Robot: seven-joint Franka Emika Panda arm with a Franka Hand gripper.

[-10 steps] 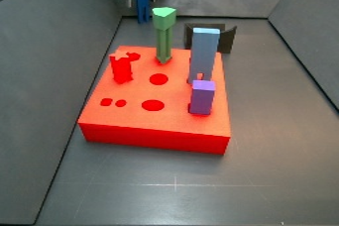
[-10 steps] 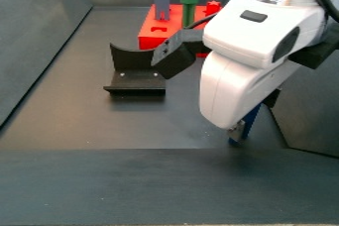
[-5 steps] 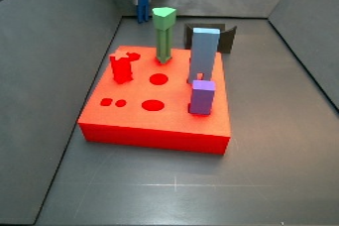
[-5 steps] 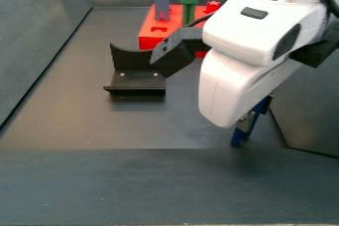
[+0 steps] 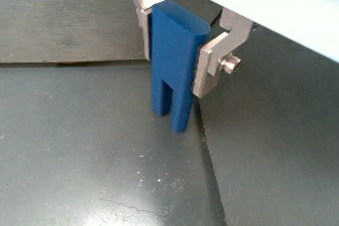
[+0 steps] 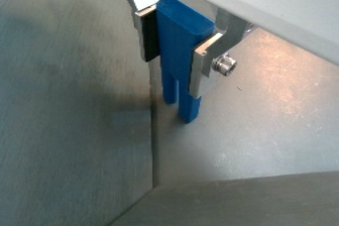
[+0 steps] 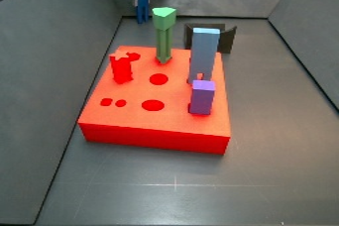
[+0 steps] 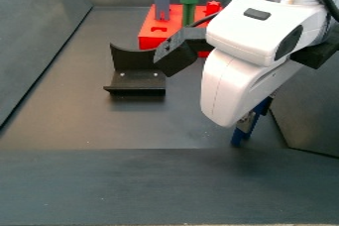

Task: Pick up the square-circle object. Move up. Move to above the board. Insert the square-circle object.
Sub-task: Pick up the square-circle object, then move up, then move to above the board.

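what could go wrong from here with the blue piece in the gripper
The gripper is shut on the square-circle object, prongs down, far from the board. The prongs still hang close to the floor, so moving sideways before lifting could drag them. On the board, the green post and light-blue block stand tall; a low approach might hit them.

Since a second ago the gripper (image 8: 249, 131) has closed on the square-circle object (image 8: 248, 130), its prongs now just above the floor (image 8: 119, 121).

Dark blue square-circle object (image 5: 173, 66), red board (image 7: 153, 111), silver gripper (image 5: 180, 34)
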